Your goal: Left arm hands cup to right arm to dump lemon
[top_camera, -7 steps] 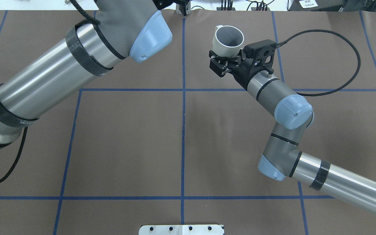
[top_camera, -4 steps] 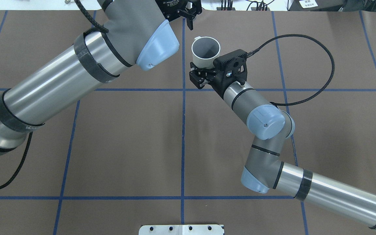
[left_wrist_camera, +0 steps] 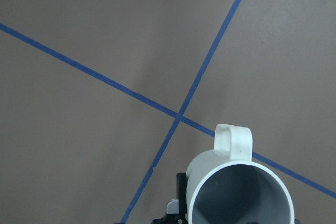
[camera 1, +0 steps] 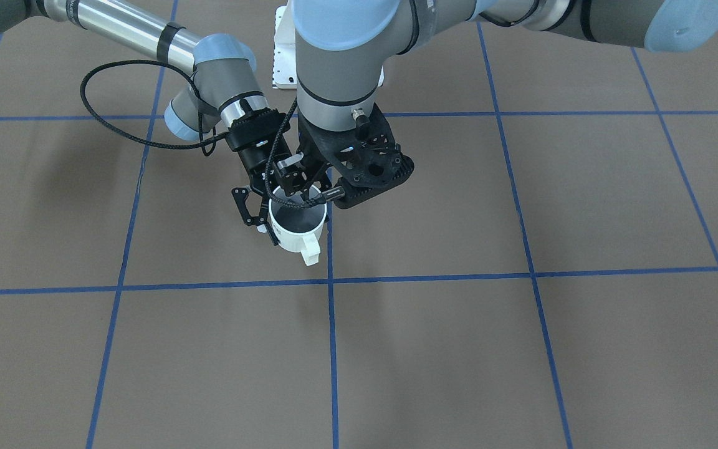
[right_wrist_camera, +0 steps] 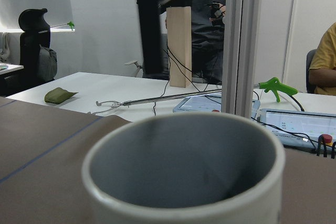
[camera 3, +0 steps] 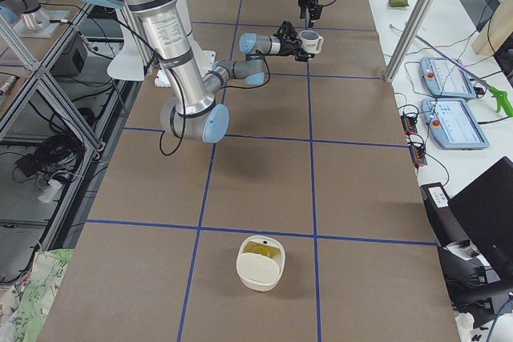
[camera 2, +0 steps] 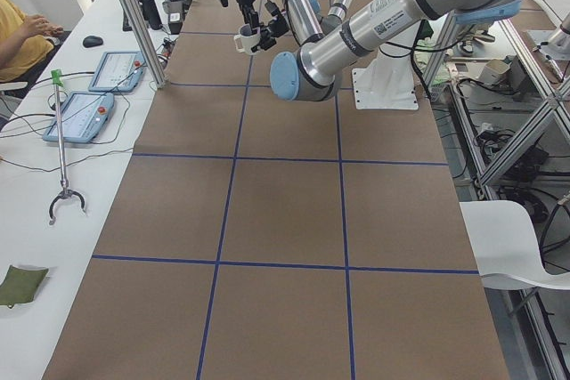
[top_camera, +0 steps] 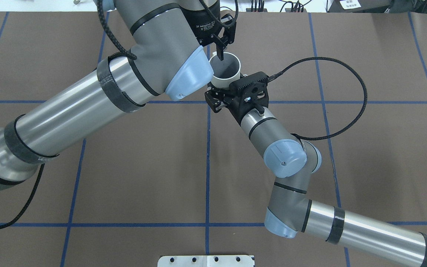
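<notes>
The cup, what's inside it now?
The cup shows only its bare grey inner wall. Its bottom is cut off or shaded, so contents cannot be told. A finger of the left gripper hangs above the rim.

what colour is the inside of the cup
Grey inside the cup, best seen in the left wrist view.

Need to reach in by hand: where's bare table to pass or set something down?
Free: the table on the operators' side of the cup, and the squares between left arm and right arm, toward the white base plate. Crowded: around the cup, where the right gripper holds it and the left gripper hangs over it.
</notes>
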`<move>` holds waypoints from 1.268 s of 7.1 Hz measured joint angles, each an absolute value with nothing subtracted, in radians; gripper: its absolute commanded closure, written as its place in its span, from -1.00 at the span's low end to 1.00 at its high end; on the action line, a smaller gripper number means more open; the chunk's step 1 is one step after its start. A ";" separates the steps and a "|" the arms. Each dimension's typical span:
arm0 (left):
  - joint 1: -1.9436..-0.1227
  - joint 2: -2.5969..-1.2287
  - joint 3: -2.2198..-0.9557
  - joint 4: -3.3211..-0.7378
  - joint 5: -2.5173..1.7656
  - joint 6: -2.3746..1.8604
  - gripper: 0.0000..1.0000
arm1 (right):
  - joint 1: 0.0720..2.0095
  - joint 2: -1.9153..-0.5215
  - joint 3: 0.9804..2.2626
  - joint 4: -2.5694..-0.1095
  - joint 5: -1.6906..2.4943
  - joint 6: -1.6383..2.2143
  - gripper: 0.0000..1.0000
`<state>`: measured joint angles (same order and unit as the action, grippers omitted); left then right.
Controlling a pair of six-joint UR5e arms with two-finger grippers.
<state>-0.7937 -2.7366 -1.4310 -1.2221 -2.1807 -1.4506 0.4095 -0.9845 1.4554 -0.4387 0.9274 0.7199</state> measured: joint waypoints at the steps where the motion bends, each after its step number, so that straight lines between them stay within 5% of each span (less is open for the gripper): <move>1: -0.791 -2.736 -1.431 -1.221 -2.185 -1.451 -0.15 | 0.404 -0.977 1.456 -0.435 0.896 0.734 0.13; 5: -0.789 -2.737 -1.430 -1.225 -2.189 -1.452 -0.14 | 0.392 -0.975 1.456 -0.410 0.873 0.772 0.13; 9: -0.778 -2.736 -1.425 -1.227 -2.188 -1.452 0.08 | 0.390 -0.976 1.466 -0.407 0.873 0.773 0.13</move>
